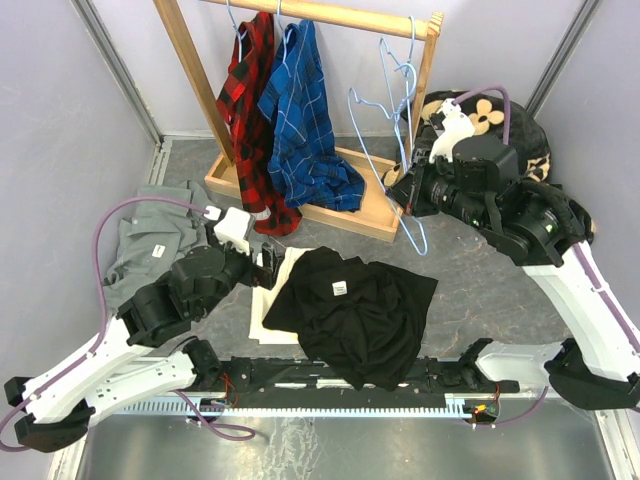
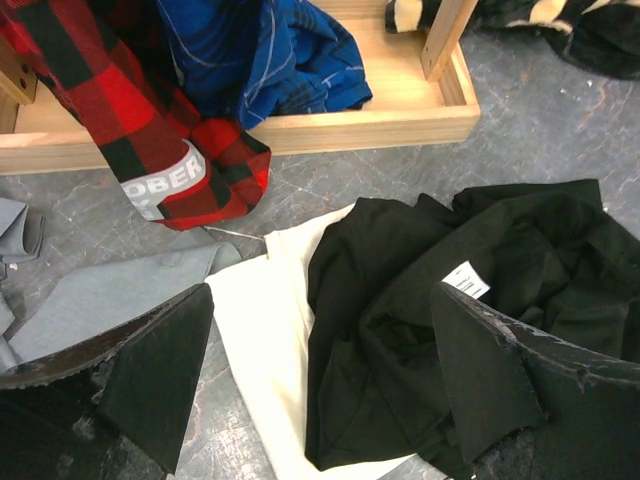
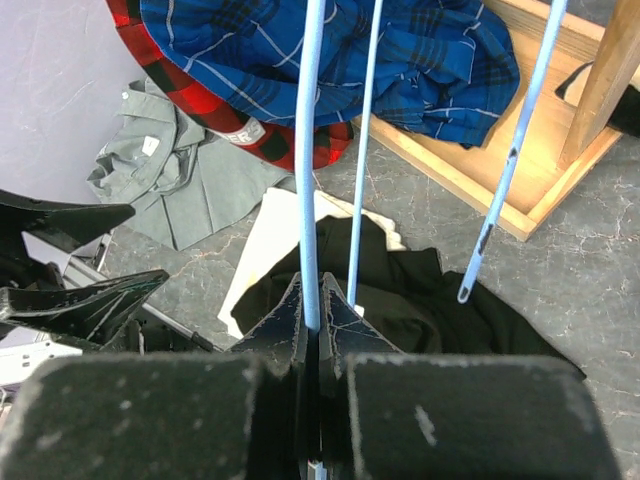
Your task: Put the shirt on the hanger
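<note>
at the centre of the grey table (image 1: pixel 480 290), one black shirt (image 1: pixel 355 310) is lying crumpled, with its single white label (image 1: pixel 339 288) facing up. the shirt is being supported partly by one cream cloth (image 1: pixel 272 305) and is not being touched by either of the two grippers.

at the right end of the one wooden rack (image 1: pixel 188 70), one light-blue wire hanger (image 3: pixel 312 150) is being grasped by the right gripper (image 3: pixel 315 300). the jaws are being pressed together on a straight run of the wire. this hanger is being held well apart from the shirt, behind it and to its right. two further blue wire runs are being shown beside the clamped one in the right wrist view; which hanger they belong to cannot be told. at least one more bare hanger is hanging from the rail near the right post.

the left gripper (image 2: pixel 320 380) is being held well above the left edge of the shirt. its jaws are released and spread wide, over the cream cloth and the shirt's edge.

two plaid shirts are being carried on the rack: one red plaid shirt (image 1: pixel 250 110) and one blue plaid shirt (image 1: pixel 300 110). one grey shirt (image 1: pixel 150 235) is lying at the left wall. one flowered black blanket (image 1: pixel 520 135) is lying behind the right arm.
</note>
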`<act>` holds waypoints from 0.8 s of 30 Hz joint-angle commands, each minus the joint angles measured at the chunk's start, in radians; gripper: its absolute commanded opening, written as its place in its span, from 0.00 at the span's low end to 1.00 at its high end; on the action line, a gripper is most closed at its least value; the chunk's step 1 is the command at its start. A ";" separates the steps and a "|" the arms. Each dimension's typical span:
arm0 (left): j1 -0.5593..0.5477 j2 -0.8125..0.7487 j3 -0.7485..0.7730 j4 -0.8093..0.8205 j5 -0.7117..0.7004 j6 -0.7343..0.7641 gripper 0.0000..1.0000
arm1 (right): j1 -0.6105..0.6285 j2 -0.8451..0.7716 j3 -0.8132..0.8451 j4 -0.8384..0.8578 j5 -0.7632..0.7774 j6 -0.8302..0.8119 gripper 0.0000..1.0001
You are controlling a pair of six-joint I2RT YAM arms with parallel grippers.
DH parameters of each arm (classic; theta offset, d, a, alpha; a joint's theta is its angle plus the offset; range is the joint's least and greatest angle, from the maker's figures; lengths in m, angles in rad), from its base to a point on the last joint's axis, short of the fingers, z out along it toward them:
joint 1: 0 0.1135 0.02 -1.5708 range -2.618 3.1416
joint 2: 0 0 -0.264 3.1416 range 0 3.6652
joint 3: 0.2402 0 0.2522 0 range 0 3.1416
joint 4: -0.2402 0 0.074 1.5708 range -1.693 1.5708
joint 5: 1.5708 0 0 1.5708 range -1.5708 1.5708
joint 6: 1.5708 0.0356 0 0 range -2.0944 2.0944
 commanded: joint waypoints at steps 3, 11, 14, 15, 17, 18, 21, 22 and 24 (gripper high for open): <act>0.004 -0.020 -0.071 0.130 0.021 0.106 0.95 | 0.001 -0.057 -0.004 -0.024 0.007 0.013 0.00; 0.004 -0.024 -0.107 0.226 0.035 0.154 0.94 | 0.001 -0.115 -0.046 -0.063 0.012 -0.002 0.00; 0.004 -0.014 -0.095 0.243 0.104 0.205 0.94 | 0.001 -0.145 -0.073 -0.075 0.001 -0.017 0.00; 0.003 -0.015 -0.091 0.248 0.126 0.219 0.94 | 0.001 -0.154 -0.078 -0.081 -0.011 -0.030 0.00; 0.003 -0.023 -0.085 0.261 0.180 0.255 0.93 | 0.002 -0.171 -0.085 -0.097 -0.044 -0.064 0.00; 0.003 -0.027 -0.083 0.264 0.196 0.277 0.93 | 0.002 -0.180 -0.090 -0.112 -0.052 -0.075 0.00; 0.003 -0.031 -0.069 0.264 0.223 0.334 0.92 | 0.001 -0.204 -0.111 -0.165 -0.104 -0.116 0.00; 0.003 -0.027 -0.062 0.260 0.232 0.350 0.91 | 0.001 -0.211 -0.118 -0.187 -0.121 -0.127 0.00; 0.004 -0.016 -0.041 0.245 0.257 0.379 0.89 | 0.001 -0.237 -0.146 -0.205 -0.189 -0.150 0.00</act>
